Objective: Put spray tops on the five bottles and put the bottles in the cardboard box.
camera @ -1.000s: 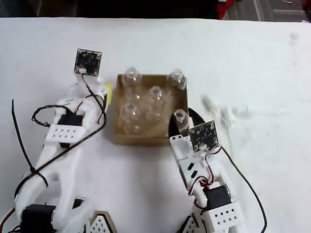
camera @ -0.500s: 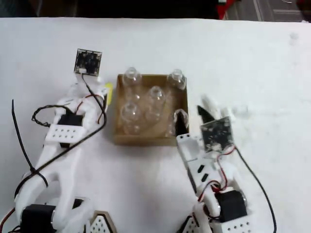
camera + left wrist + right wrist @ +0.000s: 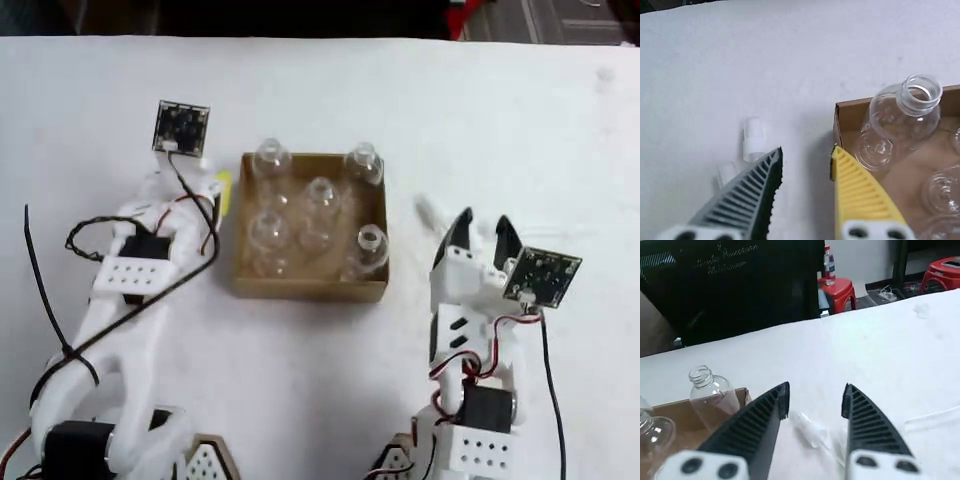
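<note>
The cardboard box (image 3: pixel 310 285) sits mid-table and holds five clear bottles with bare necks, among them one at the far left corner (image 3: pixel 271 158) and one at the near right corner (image 3: pixel 369 245). My left gripper (image 3: pixel 218 188) rests just left of the box, open. In the left wrist view its fingers (image 3: pixel 806 155) frame bare cloth, with a white spray top (image 3: pixel 752 140) beside the black finger and a bottle (image 3: pixel 900 120) in the box corner. My right gripper (image 3: pixel 482 222) stands open to the right of the box, holding nothing, above a white spray top (image 3: pixel 810 427) on the cloth.
A white cloth (image 3: pixel 450 110) covers the table. A loose white spray top (image 3: pixel 428 210) lies between the box and the right gripper. Beyond the far table edge are a dark chair (image 3: pixel 740 285) and red stools (image 3: pixel 840 292).
My right gripper let go of the bottle at the box's near right corner and swung right, away from the box, to the spray tops. The left arm stayed still.
</note>
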You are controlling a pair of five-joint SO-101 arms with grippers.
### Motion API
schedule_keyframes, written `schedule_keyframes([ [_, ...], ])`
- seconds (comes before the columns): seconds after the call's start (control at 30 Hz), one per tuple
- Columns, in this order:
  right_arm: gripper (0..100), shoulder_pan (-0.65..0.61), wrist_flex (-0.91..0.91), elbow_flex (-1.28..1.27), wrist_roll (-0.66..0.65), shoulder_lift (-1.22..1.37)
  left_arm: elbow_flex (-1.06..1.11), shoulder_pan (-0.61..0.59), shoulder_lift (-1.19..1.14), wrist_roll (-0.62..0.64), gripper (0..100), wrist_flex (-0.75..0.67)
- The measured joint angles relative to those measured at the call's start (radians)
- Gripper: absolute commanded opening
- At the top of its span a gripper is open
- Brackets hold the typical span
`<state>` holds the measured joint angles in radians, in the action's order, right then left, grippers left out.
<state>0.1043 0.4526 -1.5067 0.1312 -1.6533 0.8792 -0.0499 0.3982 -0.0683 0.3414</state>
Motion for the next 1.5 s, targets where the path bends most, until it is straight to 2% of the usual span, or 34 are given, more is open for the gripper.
schedule_keyframes([
  [0.23, 14.9, 0.005, -0.06, -0.044, 0.008, 0.0, 0.0, 0.0, 0.0, 0.0, 15, -0.023],
  [0.43, 14.9, 0.006, -0.069, -0.046, 0.075, 0.0, 0.0, 0.0, 0.0, 0.0, 15, -0.023],
  [0.67, 14.9, 0.006, 0.028, 0.044, 0.08, 0.026, 0.0, 0.0, 0.0, 0.0, 15, -0.023],
  [0.83, 15.2, 0.018, 0.028, 0.173, 0.08, 0.269, 0.0, 0.0, 0.0, 0.0, 15, -0.023],
  [1.13, 14.9, 0.104, 0.026, 0.537, 0.091, 0.979, 0.0, 0.0, 0.0, 0.0, 15, -0.023],
  [1.3, 14.9, 0.098, 0.026, 0.658, 0.091, 1.243, 0.0, 0.0, 0.0, 0.0, 15, -0.02],
  [1.5, 14.9, 0.101, 0.026, 0.7, 0.091, 1.355, -0.095, -0.014, -0.003, 0.0, 16, 0.163],
])
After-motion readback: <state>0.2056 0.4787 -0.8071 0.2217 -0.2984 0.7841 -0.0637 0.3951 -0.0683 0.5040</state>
